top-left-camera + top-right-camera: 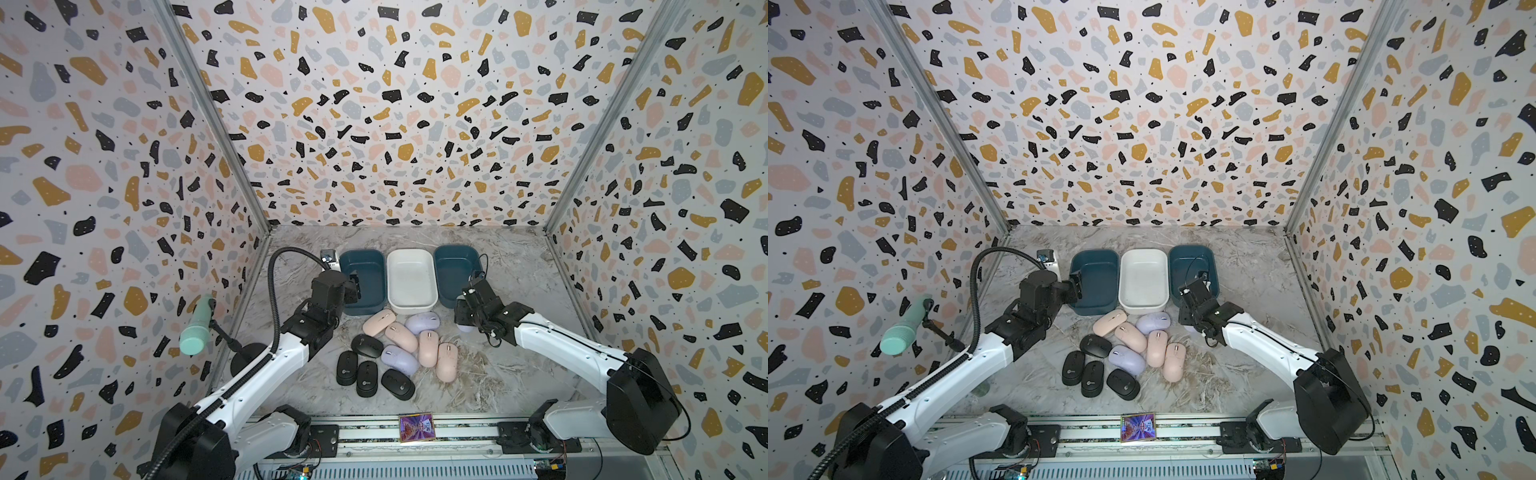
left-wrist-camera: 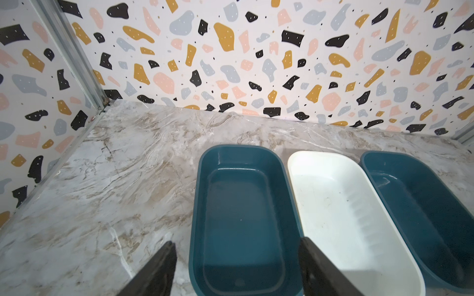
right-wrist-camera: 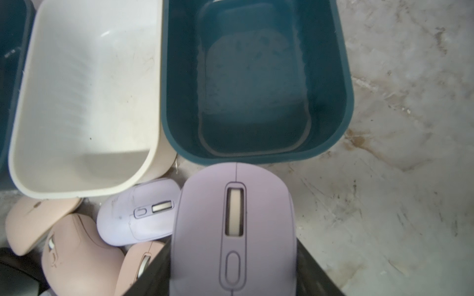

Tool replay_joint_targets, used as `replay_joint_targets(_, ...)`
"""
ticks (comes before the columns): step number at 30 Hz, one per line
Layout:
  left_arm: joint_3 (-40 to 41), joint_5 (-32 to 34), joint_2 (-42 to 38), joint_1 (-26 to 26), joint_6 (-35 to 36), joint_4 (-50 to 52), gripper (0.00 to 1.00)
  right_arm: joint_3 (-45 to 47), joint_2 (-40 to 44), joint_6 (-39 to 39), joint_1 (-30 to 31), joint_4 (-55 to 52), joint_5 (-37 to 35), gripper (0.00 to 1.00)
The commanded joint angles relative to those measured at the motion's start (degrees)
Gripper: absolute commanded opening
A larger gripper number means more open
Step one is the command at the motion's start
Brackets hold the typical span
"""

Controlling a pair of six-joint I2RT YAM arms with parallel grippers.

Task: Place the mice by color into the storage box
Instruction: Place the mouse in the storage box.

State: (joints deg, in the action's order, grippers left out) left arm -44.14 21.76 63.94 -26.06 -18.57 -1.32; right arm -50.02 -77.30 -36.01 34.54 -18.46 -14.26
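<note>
Right gripper [image 3: 232, 269] clamps a lilac mouse [image 3: 233, 205] just short of the near rim of the right teal box [image 3: 343, 77].
Left gripper [image 2: 238, 242] hangs half-spread and empty over the left teal box [image 2: 197, 194]; the other mice [image 1: 401, 336] lie clustered mid-worktop before the white box [image 1: 411, 309].

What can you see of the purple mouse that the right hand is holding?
The lilac mouse is a smooth, plastic-looking oval with a pale scroll wheel, an oval button behind it and a seam down its nose. The black right hand clamps its sides. Its nose points at a teal box's near rim. It is clear of the table.
</note>
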Motion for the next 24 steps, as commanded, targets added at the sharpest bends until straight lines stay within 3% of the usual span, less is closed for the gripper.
replay_joint_targets(1, -2.8, 0.7, 1.2, -0.3, 1.6, 0.3, 0.74, -3.9, -0.8, 4.3, -2.5, 1.6, 2.9, 0.51)
replay_joint_targets(10, -6.9, 1.3, 4.2, -0.3, 3.3, 1.5, 0.74, -15.0, -13.4, 11.8, -7.4, 3.9, 6.3, 0.51)
replay_joint_targets(24, -11.0, 3.3, 7.8, -0.3, 5.7, 1.3, 0.74, -32.0, -31.1, 16.2, -11.6, 3.7, 10.0, 0.53)
